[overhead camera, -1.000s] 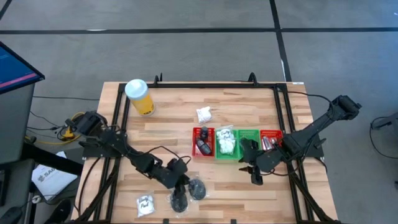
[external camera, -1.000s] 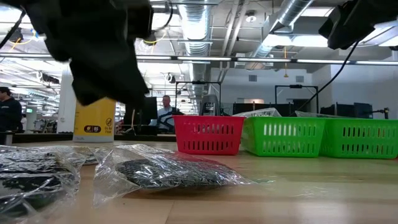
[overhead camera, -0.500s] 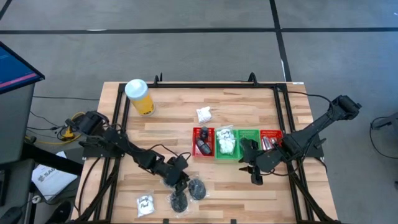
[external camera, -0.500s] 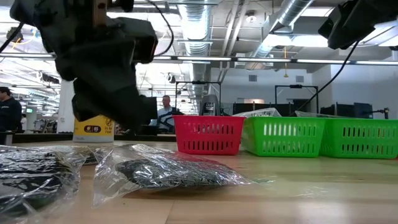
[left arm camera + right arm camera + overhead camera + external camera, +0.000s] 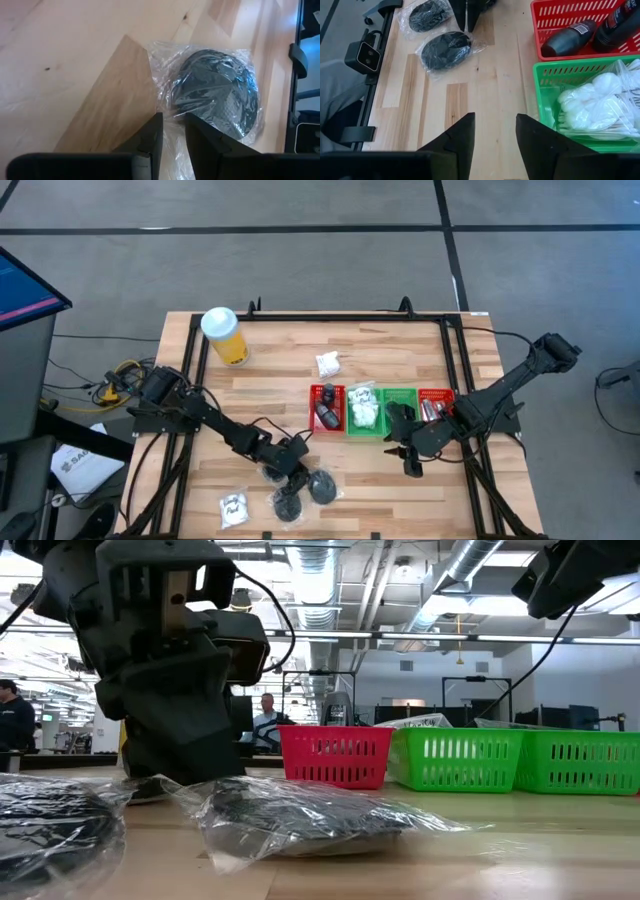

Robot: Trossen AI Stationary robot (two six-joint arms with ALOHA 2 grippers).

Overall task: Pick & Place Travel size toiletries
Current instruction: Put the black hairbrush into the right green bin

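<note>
Left gripper point(image 5: 296, 465) sits low on the pale wooden desk point(image 5: 280, 395), its narrowly parted fingers around the plastic edge of a clear bag of black round pieces point(image 5: 216, 97), with two more such bags point(image 5: 288, 504) just beside it near the desk's front edge. Right gripper point(image 5: 410, 457) hovers open in front of the red basket point(image 5: 334, 755) and green baskets point(image 5: 460, 760). Behind the desk lies a wide workshop hall with ceiling ducts point(image 5: 320, 585) and a person point(image 5: 266, 718) seated far off.

Open tabletop point(image 5: 400, 370) across the far side, bar a yellow cylinder point(image 5: 224, 335) and one white sachet point(image 5: 327, 364). Row of red and green baskets point(image 5: 385, 411) blocking the middle. Near edge crowded: three bagged black pieces point(image 5: 322, 486) and a sachet point(image 5: 233, 507).
</note>
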